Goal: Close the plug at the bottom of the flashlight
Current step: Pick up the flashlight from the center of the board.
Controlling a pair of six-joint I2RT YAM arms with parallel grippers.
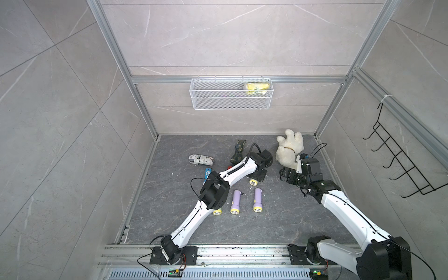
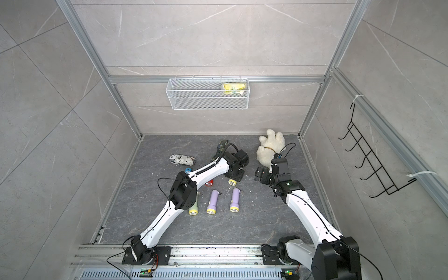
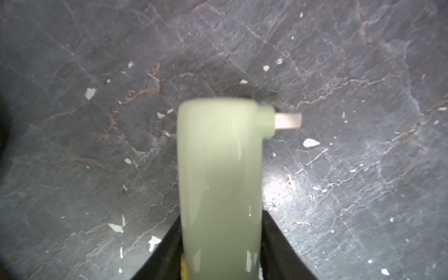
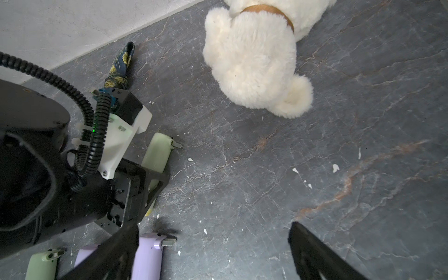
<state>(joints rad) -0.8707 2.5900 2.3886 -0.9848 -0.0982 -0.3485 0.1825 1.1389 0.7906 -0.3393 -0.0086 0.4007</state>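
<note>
Over floor point(image 3: 97, 145), L gripper point(image 3: 221, 214) clamping green flashlight point(image 3: 218, 145) — plug point(image 3: 288, 120) out sideways (blurry), R gripper point(image 4: 214, 225) wide.

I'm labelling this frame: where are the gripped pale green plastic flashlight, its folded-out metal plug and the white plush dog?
pale green plastic flashlight point(image 3: 219, 169), left wrist view, middle of barrel.
folded-out metal plug point(image 3: 288, 120), left wrist view, middle of prong.
white plush dog point(image 4: 252, 60), right wrist view, furry body.

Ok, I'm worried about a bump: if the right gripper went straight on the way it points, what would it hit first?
Probably the bare floor, just short of the white plush dog; the open right gripper angles downward, but depth is unclear.
</note>
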